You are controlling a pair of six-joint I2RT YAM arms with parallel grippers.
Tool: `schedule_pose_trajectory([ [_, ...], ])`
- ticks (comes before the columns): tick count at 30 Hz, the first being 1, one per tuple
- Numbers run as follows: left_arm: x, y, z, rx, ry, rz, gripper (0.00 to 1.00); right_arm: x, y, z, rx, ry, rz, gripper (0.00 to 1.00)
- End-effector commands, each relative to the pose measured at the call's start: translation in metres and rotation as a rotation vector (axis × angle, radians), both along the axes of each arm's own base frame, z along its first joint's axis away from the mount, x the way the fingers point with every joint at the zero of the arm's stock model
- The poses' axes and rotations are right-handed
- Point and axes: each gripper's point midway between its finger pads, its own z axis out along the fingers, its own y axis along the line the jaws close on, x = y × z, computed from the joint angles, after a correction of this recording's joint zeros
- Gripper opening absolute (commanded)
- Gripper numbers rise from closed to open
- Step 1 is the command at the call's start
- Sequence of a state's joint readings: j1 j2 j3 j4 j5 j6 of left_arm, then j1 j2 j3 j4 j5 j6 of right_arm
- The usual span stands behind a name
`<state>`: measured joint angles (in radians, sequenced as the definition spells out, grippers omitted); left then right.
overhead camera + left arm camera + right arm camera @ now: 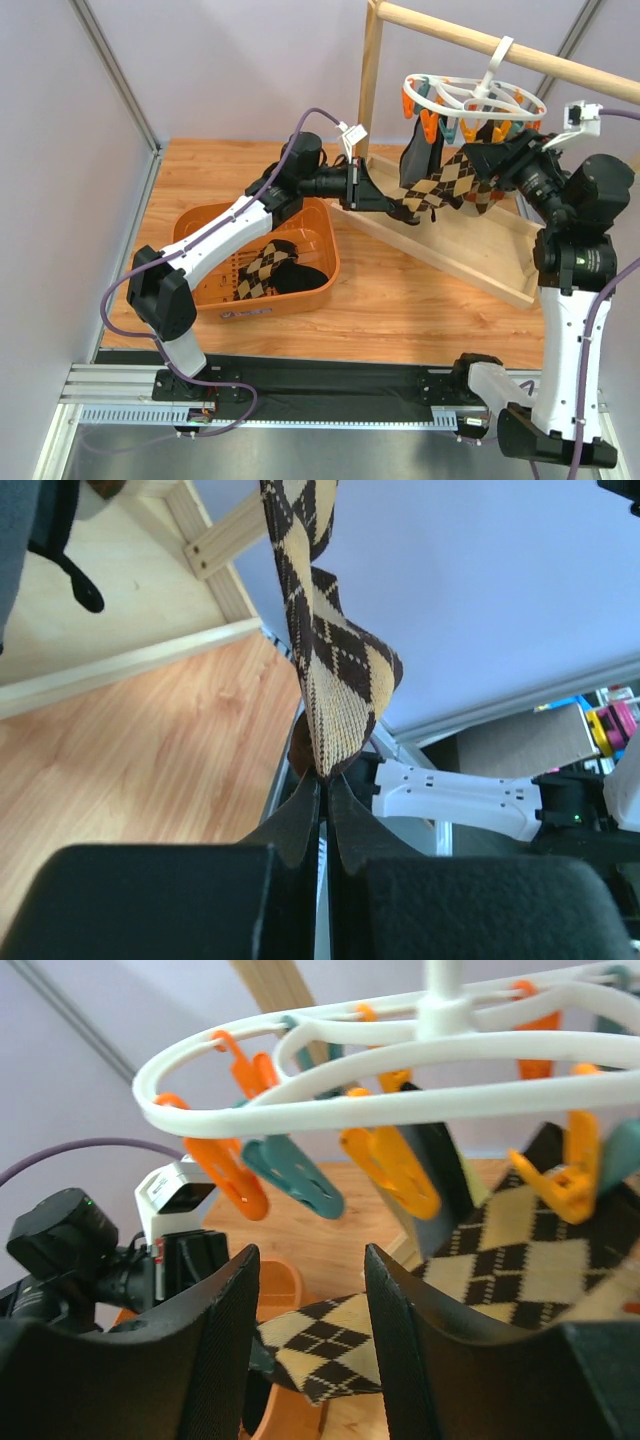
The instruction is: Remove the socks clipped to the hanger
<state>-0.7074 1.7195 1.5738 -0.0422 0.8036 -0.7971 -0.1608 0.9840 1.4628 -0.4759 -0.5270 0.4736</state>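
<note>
The white oval hanger (470, 98) with orange and teal clips hangs by its hook from a wooden rail. A brown-and-tan argyle sock (442, 183) is clipped to it and stretches down to the left. My left gripper (388, 206) is shut on that sock's lower end; in the left wrist view the jaws (325, 778) pinch the argyle sock (335, 675). My right gripper (492, 166) is open just below the hanger ring (330, 1100). Its fingers (310, 1257) frame the argyle sock (325, 1345) without touching it. A black sock (416, 160) also hangs clipped.
An orange basket (318, 232) at the left holds an argyle sock (258, 268) and a black sock (298, 277). The wooden rail (450, 32), its upright post (370, 85) and its base tray (480, 262) stand at the back right.
</note>
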Motion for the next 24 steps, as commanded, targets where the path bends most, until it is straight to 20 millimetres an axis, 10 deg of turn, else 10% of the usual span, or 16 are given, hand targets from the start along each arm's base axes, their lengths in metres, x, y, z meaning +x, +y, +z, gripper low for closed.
schedule_pose_trajectory([
  [1, 0.007, -0.002, 0.042, -0.097, -0.094, 0.063, 0.00, 0.020, 0.014, 0.008, -0.014, -0.017, 0.030, 0.48],
  [14, 0.012, -0.006, 0.047, -0.124, -0.143, 0.090, 0.00, 0.105, 0.064, 0.036, -0.039, -0.065, 0.014, 0.47],
  [24, 0.022, -0.011, 0.055, -0.145, -0.129, 0.128, 0.00, 0.121, 0.064, 0.024, -0.065, -0.049, -0.116, 0.49],
])
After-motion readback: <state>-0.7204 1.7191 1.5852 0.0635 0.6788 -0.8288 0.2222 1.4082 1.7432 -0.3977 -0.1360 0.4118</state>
